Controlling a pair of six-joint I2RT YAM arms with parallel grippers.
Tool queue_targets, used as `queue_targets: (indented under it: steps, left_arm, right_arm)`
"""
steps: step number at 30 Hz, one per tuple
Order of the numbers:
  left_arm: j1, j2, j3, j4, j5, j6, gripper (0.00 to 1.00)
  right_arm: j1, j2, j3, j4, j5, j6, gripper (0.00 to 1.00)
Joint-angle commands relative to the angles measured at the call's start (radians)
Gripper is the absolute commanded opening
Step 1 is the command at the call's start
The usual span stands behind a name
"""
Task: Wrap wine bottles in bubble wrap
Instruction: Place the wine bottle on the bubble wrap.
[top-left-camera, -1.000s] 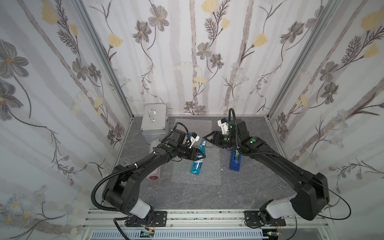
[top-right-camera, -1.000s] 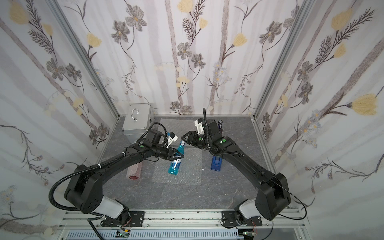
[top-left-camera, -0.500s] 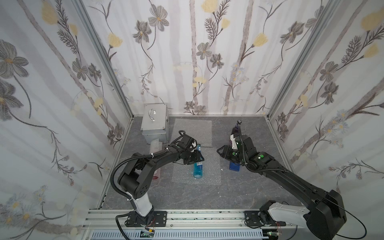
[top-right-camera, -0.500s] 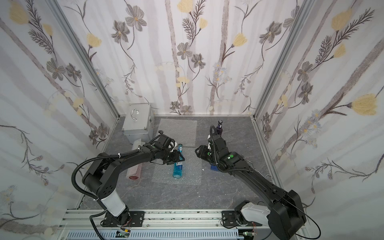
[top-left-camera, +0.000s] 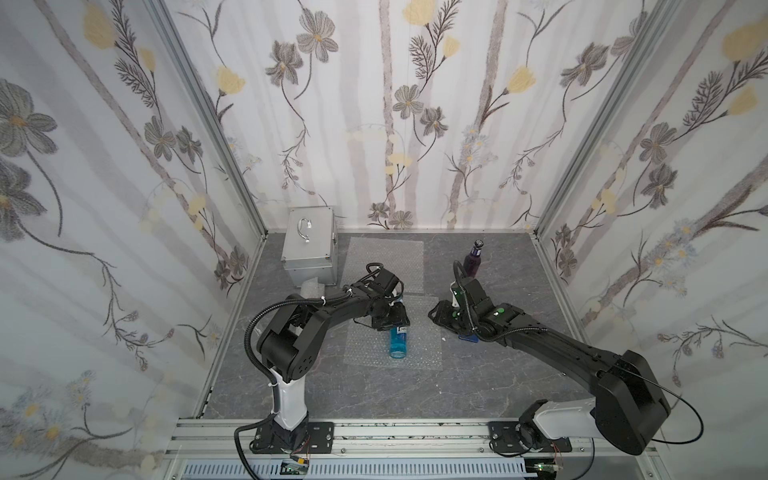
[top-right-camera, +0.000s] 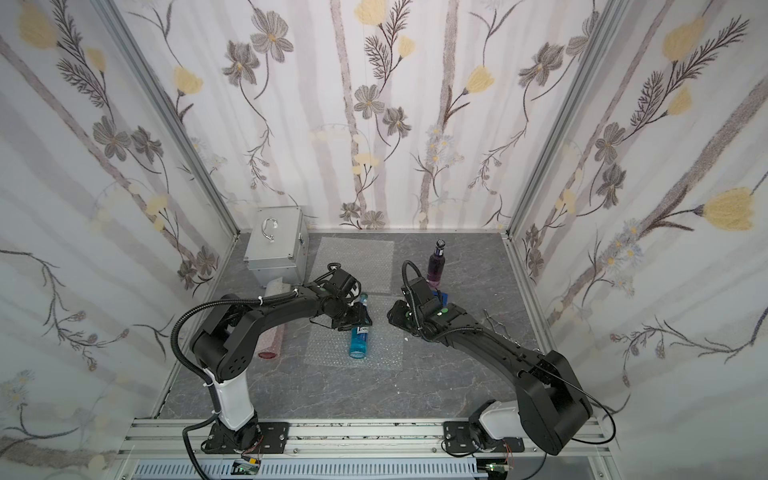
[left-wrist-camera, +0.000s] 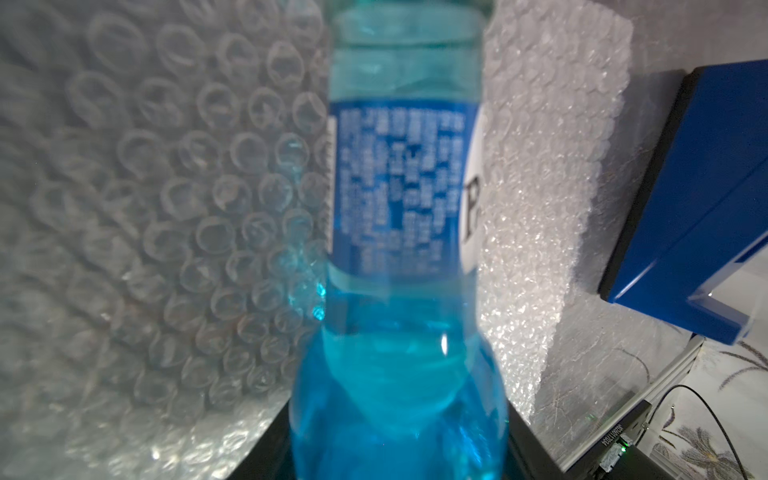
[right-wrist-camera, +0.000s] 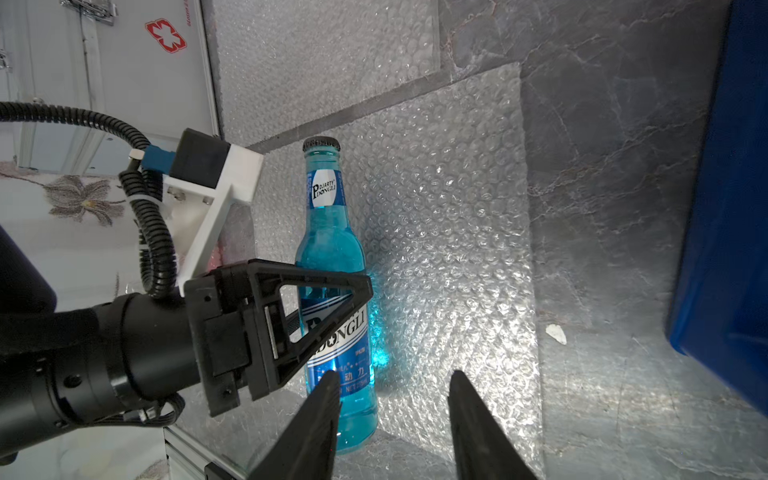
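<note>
The left hand grasps the blue bottle, hiding its shoulder; the right hand hangs released, empty.

Robot lab test cell — floral-wallpaper panels in aluminium framing, grey marble-look counter, left arm and right arm bolted to a rail at 6 o'clock.

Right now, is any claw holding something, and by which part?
Left claw grips the blue bottle around its body, at the large label; right claw is open, empty.
</note>
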Motion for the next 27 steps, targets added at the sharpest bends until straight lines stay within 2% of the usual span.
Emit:
queue_targets:
  steps: [1,6,11,18,27]
  left_arm:
    - [-0.001,0.016,0.021,-0.017,0.010,-0.008,0.19]
    - [0.000,0.029,0.031,-0.037,-0.008,-0.012,0.25]
    - [-0.001,0.041,0.043,-0.053,-0.011,-0.009,0.40]
    - [0.000,0.005,0.035,-0.069,-0.043,-0.006,0.54]
    - [0.000,-0.040,0.020,-0.063,-0.039,0.020,0.77]
  right_arm:
    - [0.003,0.019,-0.002,0.050,0.029,0.017,0.45]
    - [0.003,0.054,-0.004,0.049,0.049,0.022,0.44]
    - [0.001,0.111,0.000,0.059,0.045,0.011,0.44]
    - [-0.003,0.155,0.017,0.048,0.039,-0.008,0.45]
    - [-0.014,0.184,0.020,0.044,0.034,-0.014,0.45]
